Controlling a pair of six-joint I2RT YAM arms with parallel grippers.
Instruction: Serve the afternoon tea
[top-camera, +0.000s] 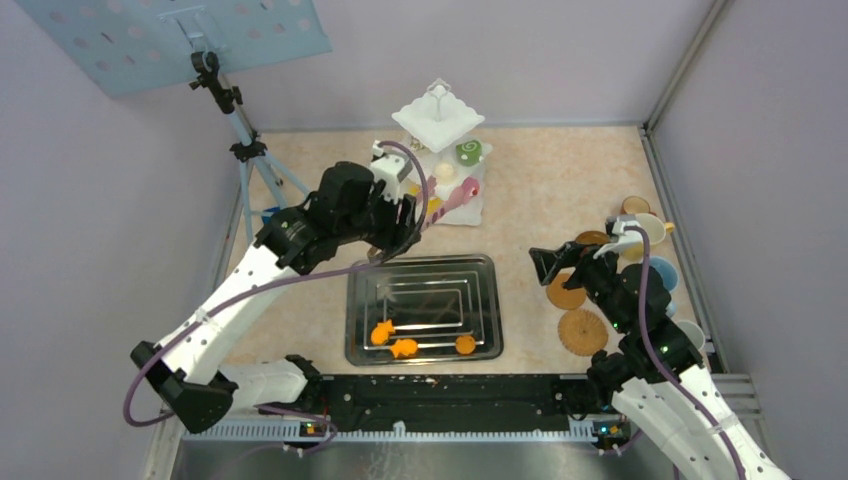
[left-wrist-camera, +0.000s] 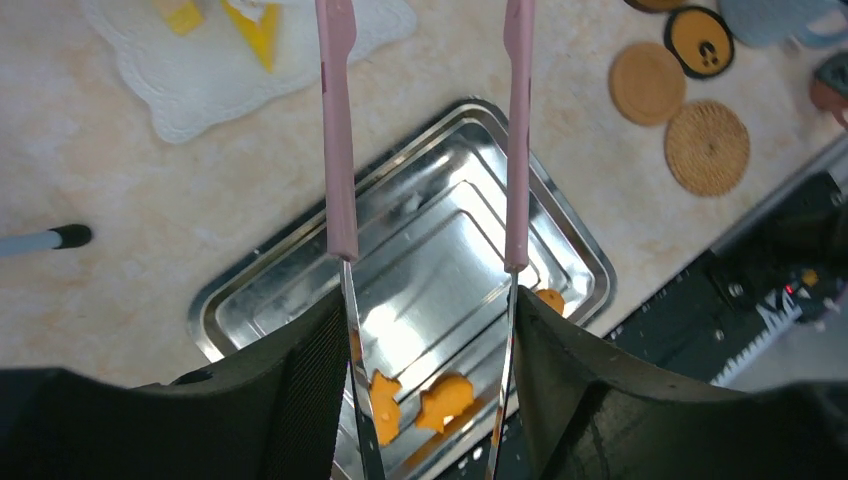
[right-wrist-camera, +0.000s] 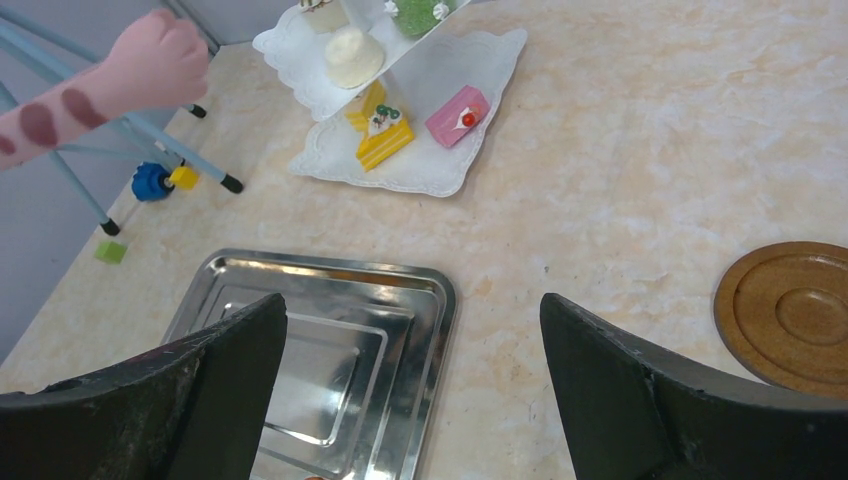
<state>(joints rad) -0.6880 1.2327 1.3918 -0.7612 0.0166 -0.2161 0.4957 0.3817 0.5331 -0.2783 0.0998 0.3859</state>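
My left gripper is part open, holding the pink tongs, whose tips reach over the lower tier of the white three-tier stand. In the left wrist view the tongs' arms run up between my fingers. Three orange pastries lie at the near edge of the steel tray. Green swirl, cream, yellow and pink pastries sit on the stand. My right gripper is open and empty, beside the brown coasters.
Mugs cluster along the right edge behind the coasters. A blue tripod stands at the back left, its legs on the table. The black arm base rail runs along the near edge.
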